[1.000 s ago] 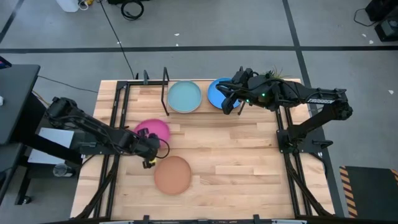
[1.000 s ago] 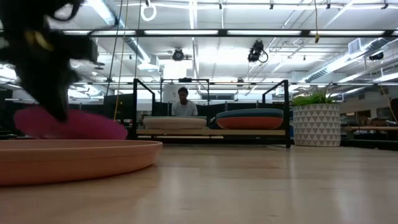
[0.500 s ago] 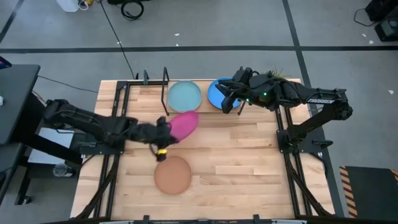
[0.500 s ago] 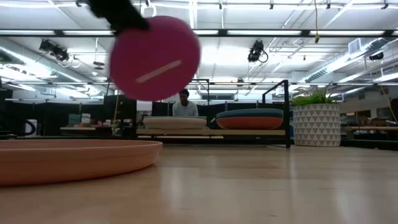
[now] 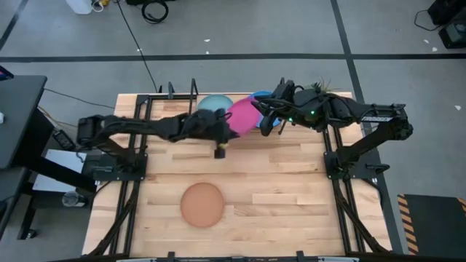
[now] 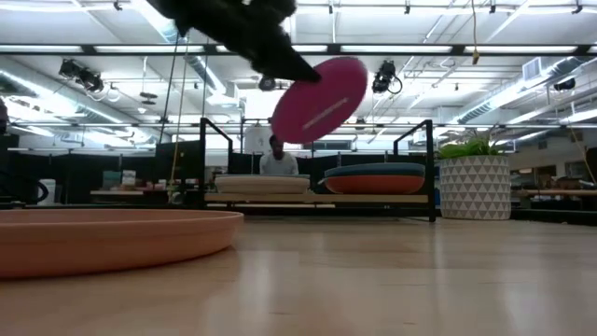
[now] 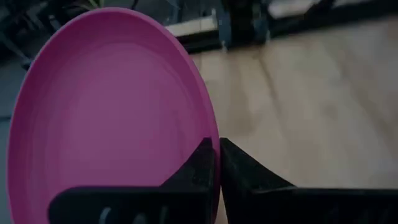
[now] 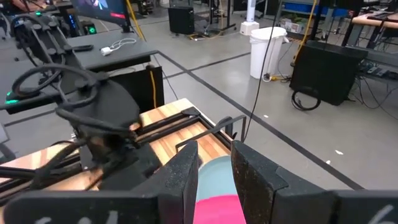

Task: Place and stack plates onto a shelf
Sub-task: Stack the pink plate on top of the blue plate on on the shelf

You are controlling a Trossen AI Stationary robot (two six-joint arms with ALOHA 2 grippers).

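My left gripper is shut on the magenta plate and holds it in the air in front of the black shelf, between the pale aqua plate and the bright blue plate. In the low view the magenta plate hangs tilted above the shelf's stacks: a cream plate on the left, a dark teal plate over an orange-red one on the right. The peach-tan plate lies flat on the table. My right gripper waits open at the shelf's right end. My left gripper pinches the magenta plate's rim between its two fingers, one finger on the hollow face, the other on the underside. The fingers come from the table's left. The plate is lifted clear and tilted, sticking out beyond the fingertips.
A potted green plant stands right of the shelf at the far right corner. The shelf's upright posts rise at the far edge. The peach-tan plate sits near the front; bare wood spreads to its right.
My left gripper has carried the magenta plate up off the table's left-middle and swung it toward the far edge and the right, to the shelf. The plate went from lying low to lifted clear and tilted on edge. My right arm has kept still.
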